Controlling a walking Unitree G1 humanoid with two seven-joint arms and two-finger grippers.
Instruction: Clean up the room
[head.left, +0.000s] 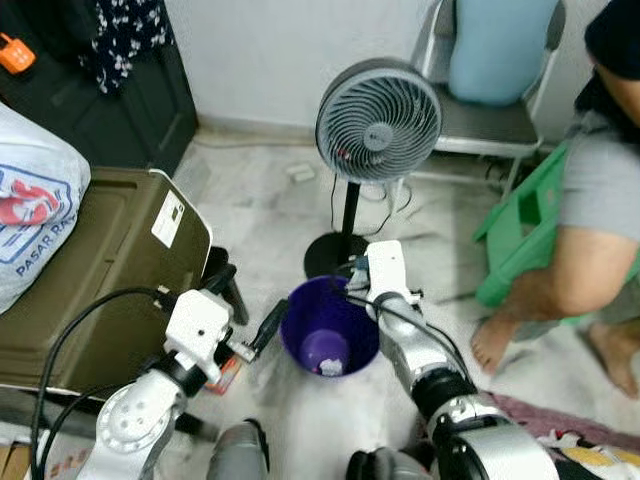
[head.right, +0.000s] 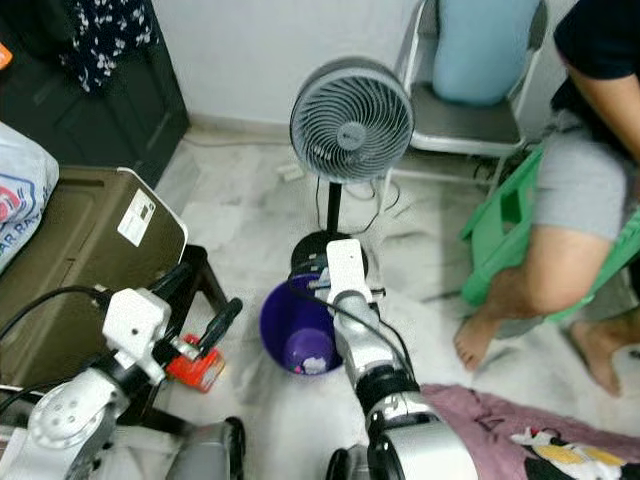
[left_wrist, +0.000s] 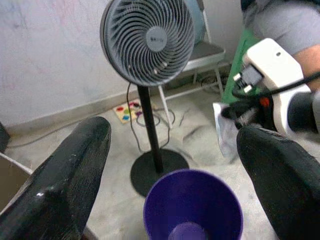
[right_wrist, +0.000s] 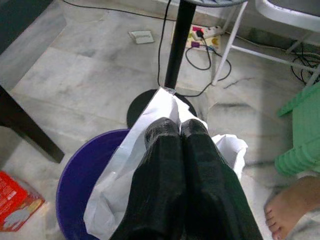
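Right wrist view: white plastic bag (right_wrist: 125, 170), crumpled, pinched between the two black fingers (right_wrist: 160, 180) of the right gripper (right_wrist: 181, 131), jaws pressed together on it. Bag hangs over the rim of the purple bin (right_wrist: 80, 175); its lower end is hidden behind the fingers.

Purple bin (head.left: 330, 325): stands upright on the marble floor (head.left: 270, 200), just in front of the fan's round black base. Inside, white scraps, too small to identify. Right gripper (head.left: 360, 272) sits at the bin's far rim, mostly hidden by its own white wrist housing.

Left gripper (left_wrist: 175, 165): jaws wide apart, holding nothing, fingers either side of the bin in its wrist view; in the head views it hovers just left of the bin.

Red packet (head.right: 197, 368): on the floor beneath the left gripper, partly covered by it; print unreadable.

Grey standing fan (head.left: 378, 120): behind the bin. Power strip (right_wrist: 197, 36) beside its pole.

Olive case (head.left: 90, 270): left, cut off by the frame edge.

Green stool (head.left: 525, 240), folding chair (head.left: 480, 125): right rear.

Person (head.left: 600, 200): seated right, bare foot (head.left: 492, 340) on floor, upper body cut off.
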